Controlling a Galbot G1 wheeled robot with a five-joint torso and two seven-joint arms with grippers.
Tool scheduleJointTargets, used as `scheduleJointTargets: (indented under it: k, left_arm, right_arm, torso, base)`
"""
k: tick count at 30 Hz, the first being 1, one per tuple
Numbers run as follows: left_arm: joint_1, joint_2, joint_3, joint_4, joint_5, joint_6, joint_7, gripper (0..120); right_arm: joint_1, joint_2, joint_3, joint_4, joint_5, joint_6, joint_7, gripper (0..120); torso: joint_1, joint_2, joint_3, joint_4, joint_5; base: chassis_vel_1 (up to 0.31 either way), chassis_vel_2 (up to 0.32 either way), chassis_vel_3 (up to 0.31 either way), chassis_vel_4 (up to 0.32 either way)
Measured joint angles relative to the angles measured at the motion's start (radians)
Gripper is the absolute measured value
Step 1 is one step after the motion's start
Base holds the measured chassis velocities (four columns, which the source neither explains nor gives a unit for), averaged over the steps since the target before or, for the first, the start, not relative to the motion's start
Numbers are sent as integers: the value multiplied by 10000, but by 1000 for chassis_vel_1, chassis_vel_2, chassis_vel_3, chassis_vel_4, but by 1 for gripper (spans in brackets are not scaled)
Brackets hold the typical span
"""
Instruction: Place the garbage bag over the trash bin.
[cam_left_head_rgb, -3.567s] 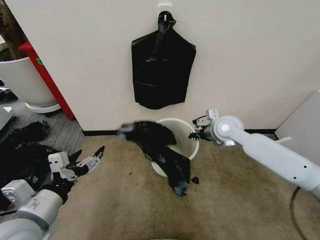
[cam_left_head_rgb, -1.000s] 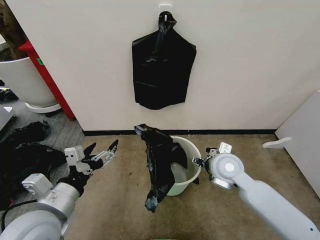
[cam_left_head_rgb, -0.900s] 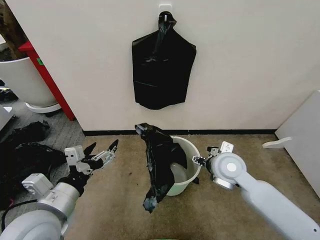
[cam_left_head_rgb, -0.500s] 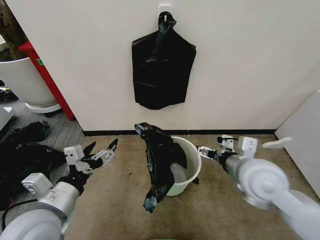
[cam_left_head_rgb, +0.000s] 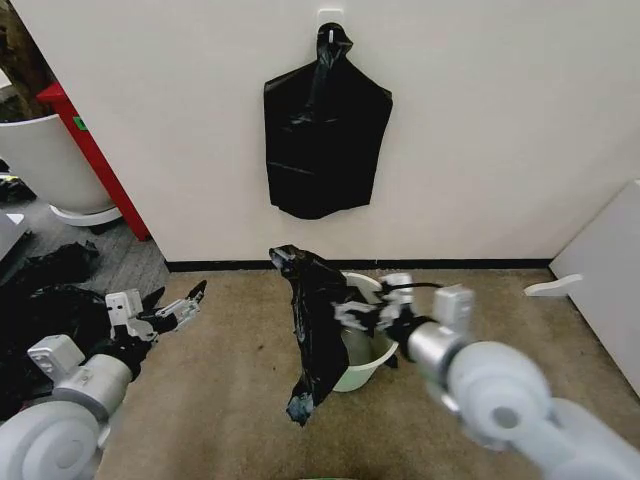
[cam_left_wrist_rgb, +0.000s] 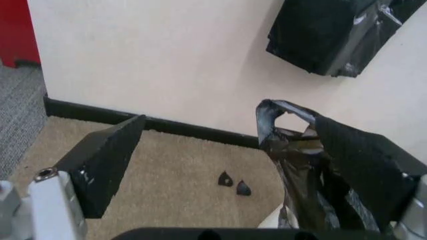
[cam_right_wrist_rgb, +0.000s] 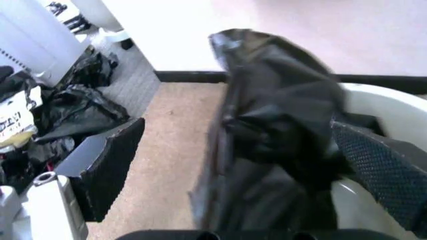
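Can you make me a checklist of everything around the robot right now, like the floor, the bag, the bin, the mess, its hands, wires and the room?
Surface: tan carpet, two small black scraps.
Job's things: garbage bag draped over one side of the trash bin, not spread around the rim.
Clutter: crumpled black bags.
Grippers: left gripper open, apart from the bag; right gripper open, at the bag.
Cables: nothing seen.
Surroundings: black bag bundle hanging on the wall; large white tub.

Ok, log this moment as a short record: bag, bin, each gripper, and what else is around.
garbage bag: draped over the bin's left rim, most of it hanging outside, not spread over the opening
trash bin: upright on the carpet by the wall
right gripper: open, above the bin at the bag
left gripper: open, off to the left, apart from the bag
wall: flat black bag bundle on a hook
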Motion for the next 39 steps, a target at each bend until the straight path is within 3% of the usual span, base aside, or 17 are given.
scheduleJointTargets:
  k: [7, 11, 18, 23, 27, 29, 31, 35, 39]
  left_arm:
    - [88, -18, -9, -5, 77, -1, 30, 100]
    - [91, -63, -2, -7, 111, -27, 52, 100]
    - [93, -112, 41, -7, 153, -75, 81, 100]
    - [48, -139, 49, -15, 149, -140, 92, 100]
    - [30, -165, 68, -18, 143, -167, 92, 100]
    - [33, -215, 75, -31, 141, -193, 93, 100]
    - [33, -215, 75, -31, 141, -193, 93, 100]
    - [37, -333, 114, -31, 160, -210, 111, 100]
    - [35, -399, 180, -32, 203, -227, 131, 100]
  right_arm:
    - [745, 780, -1272, -892, -347, 68, 413, 100]
    - [793, 1003, -1393, -1305, -277, 117, 596, 100]
    - [1018, 1346, -1503, -1831, 93, 270, 1050, 88]
    - [1137, 1452, -1733, -2119, 206, 328, 1296, 68]
    - [1140, 1491, -1807, -2183, 271, 332, 1394, 60]
    - [1141, 1483, -1867, -2256, 282, 359, 1475, 48]
    - [1141, 1483, -1867, -2256, 282, 359, 1475, 48]
    - [1146, 1364, -1847, -2260, 325, 397, 1510, 26]
    - [1146, 1330, -1829, -2261, 333, 416, 1537, 15]
  torso:
    - [0, 0, 0, -1, -3]
    - [0, 0, 0, -1, -2]
    - [0, 0, 0, 0, 1]
    - [0, 0, 0, -1, 2]
    - [0, 0, 0, -1, 2]
    - [0, 0, 0, 0, 2]
    - [0, 0, 0, 0, 2]
    - [0, 0, 0, -1, 3]
    - [0, 0, 0, -1, 3]
  base:
    - [0, 0, 0, 0]
    - [0, 0, 0, 0]
    - [0, 0, 0, 0]
    - [0, 0, 0, 0]
    - [0, 0, 0, 0]
    - [0, 0, 0, 0]
    - [0, 0, 0, 0]
    - [0, 0, 0, 0]
    - [0, 0, 0, 0]
